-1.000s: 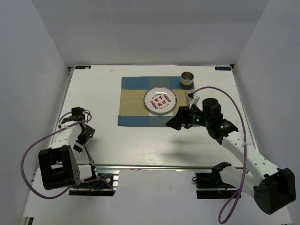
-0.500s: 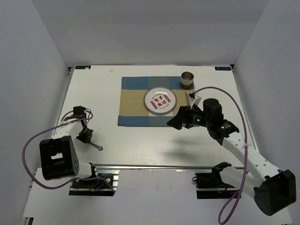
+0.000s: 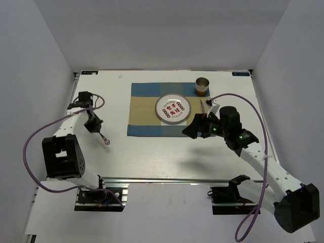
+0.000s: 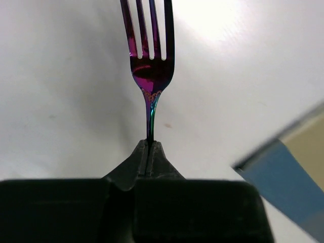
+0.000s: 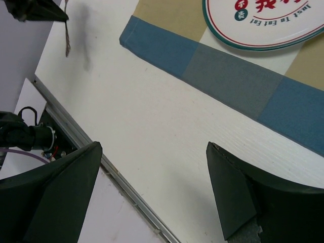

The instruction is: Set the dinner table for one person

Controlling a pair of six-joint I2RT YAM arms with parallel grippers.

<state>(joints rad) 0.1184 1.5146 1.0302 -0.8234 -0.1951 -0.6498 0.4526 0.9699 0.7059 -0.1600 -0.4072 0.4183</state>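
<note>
My left gripper (image 3: pixel 94 126) hangs over the left part of the dinner table (image 3: pixel 152 157), shut on the thin handle of an iridescent purple fork (image 4: pixel 152 76). The fork (image 3: pixel 104 138) points away from the jaws, tines outward, above the white top. To its right lies the blue-and-tan placemat (image 3: pixel 144 119); its corner (image 4: pixel 296 190) shows in the left wrist view. A white plate with red print (image 3: pixel 172 108) sits on the placemat. My right gripper (image 5: pixel 153 147) is open with nothing between its fingers, above the placemat's near right corner (image 3: pixel 188 132).
A metal cup (image 3: pixel 202 86) stands at the placemat's far right corner. A thin dark strip (image 3: pixel 201 105) lies right of the plate. The aluminium rail (image 3: pixel 167 179) runs along the near edge, and white walls enclose the other sides.
My left gripper has shut on the fork and carried it away from the near edge, toward the placemat's left side. The right arm has barely moved.
</note>
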